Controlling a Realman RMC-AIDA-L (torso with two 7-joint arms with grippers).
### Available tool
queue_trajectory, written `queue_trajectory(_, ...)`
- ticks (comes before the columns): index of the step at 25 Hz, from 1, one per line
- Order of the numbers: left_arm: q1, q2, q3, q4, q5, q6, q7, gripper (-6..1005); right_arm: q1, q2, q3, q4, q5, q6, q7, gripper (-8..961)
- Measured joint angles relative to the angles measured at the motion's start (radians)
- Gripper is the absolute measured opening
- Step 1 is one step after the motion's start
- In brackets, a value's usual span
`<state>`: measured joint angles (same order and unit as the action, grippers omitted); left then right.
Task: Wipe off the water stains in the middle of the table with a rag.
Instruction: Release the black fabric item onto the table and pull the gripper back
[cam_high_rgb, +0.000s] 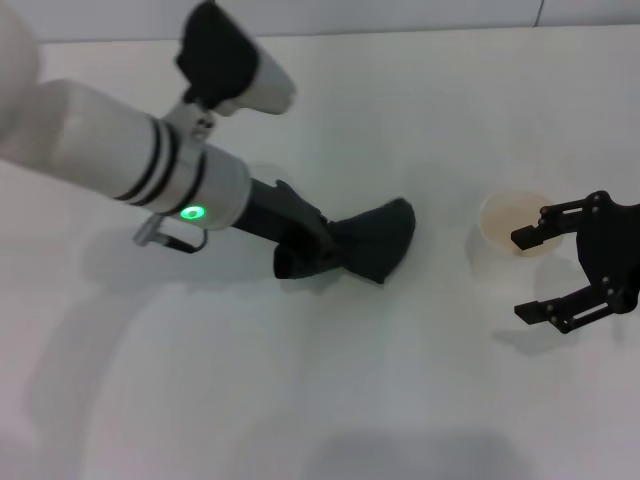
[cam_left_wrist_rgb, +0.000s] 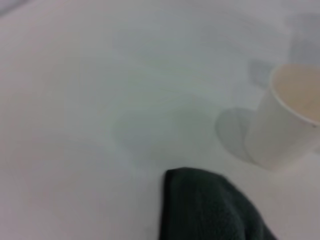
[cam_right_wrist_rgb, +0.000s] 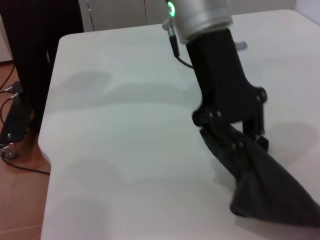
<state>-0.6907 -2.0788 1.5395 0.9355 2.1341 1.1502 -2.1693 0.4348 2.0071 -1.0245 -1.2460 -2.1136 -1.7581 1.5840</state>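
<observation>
Right tool (cam_high_rgb: 532, 275), fingers apart, idles beside a cup (cam_high_rgb: 516, 222). Left tool (cam_high_rgb: 318, 240) clamps the rag (cam_high_rgb: 375, 240), holding it above mid-tabletop (cam_high_rgb: 300, 400), presumably over the stain; none visible.

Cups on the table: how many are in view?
1. A paper cup stands on the table, right of the rag and just beside the open right claw. Nothing suggests another, though the arm covers some tabletop.
</observation>
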Motion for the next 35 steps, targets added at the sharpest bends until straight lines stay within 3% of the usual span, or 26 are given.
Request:
queue_trajectory(12, 0.238, 0.002, -0.2, 0.148, 0.051, 0.096, 0.076, 168, -0.004, 0.0, 0.0, 0.001, 0.009, -0.001, 0.001, 840)
queue_trajectory(23, 0.274, -0.001, -0.253, 0.141, 0.039, 0.09, 0.154, 242, 0.0, 0.003, 0.0, 0.012, 0.009, 0.009, 0.002, 840)
queue_trajectory(29, 0.301, 0.003, -0.259, 0.136, -0.072, 0.104, 0.256, 283, -0.009, 0.004, 0.0, 0.013, 0.02, 0.01, 0.002, 840)
queue_trajectory(35, 0.369, 0.002, -0.371, 0.147, -0.184, 0.231, 0.464, 499, -0.015, 0.003, 0.001, 0.013, 0.025, 0.007, 0.002, 840)
